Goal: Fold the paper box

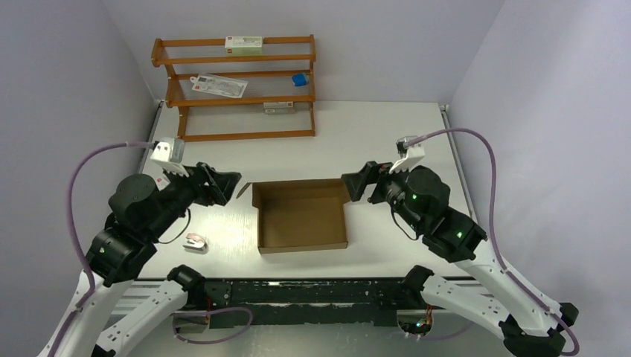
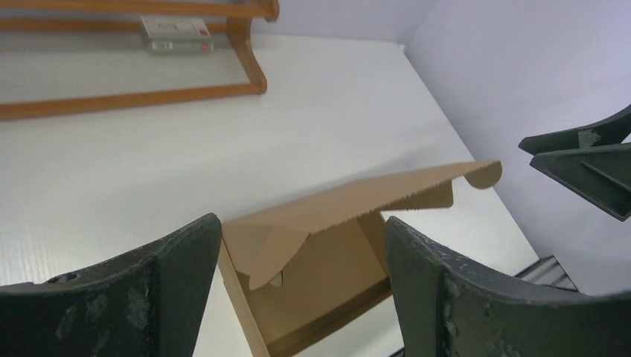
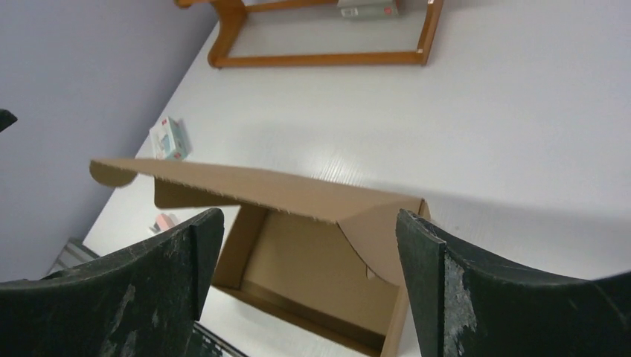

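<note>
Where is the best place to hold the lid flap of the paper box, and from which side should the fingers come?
Grip the lid flap at its right end, coming in from the right side of the paper box. The flap stands raised from the far wall, thin and free on both faces, so the open fingers already facing that end can probably straddle it.

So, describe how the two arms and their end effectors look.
White lower links, black upper joints. A purple cable runs to a white camera mount at each wrist. The left end effector and right end effector have broad, curved black fingers, scuffed grey. Green lights glow on the right arm.
</note>
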`<control>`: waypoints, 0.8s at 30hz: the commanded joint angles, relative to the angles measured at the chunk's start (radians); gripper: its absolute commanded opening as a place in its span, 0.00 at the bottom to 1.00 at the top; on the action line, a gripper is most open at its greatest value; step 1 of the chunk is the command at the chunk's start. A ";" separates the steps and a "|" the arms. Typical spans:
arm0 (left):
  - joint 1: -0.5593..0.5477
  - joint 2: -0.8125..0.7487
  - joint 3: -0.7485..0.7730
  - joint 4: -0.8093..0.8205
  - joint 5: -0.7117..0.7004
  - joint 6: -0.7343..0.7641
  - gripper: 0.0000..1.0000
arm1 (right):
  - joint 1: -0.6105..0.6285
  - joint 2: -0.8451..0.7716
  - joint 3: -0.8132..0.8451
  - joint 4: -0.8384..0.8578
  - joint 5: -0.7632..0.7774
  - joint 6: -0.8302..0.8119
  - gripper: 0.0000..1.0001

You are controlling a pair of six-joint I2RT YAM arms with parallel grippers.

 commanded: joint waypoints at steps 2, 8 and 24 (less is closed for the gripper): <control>-0.005 0.107 0.067 -0.030 -0.053 0.054 0.82 | 0.005 0.109 0.111 -0.007 0.095 -0.055 0.88; -0.005 0.237 0.059 0.036 0.050 0.051 0.75 | 0.004 0.277 0.180 -0.029 0.119 -0.079 0.85; -0.004 0.194 -0.263 0.076 0.297 -0.075 0.61 | 0.005 0.248 -0.109 -0.051 -0.096 0.045 0.82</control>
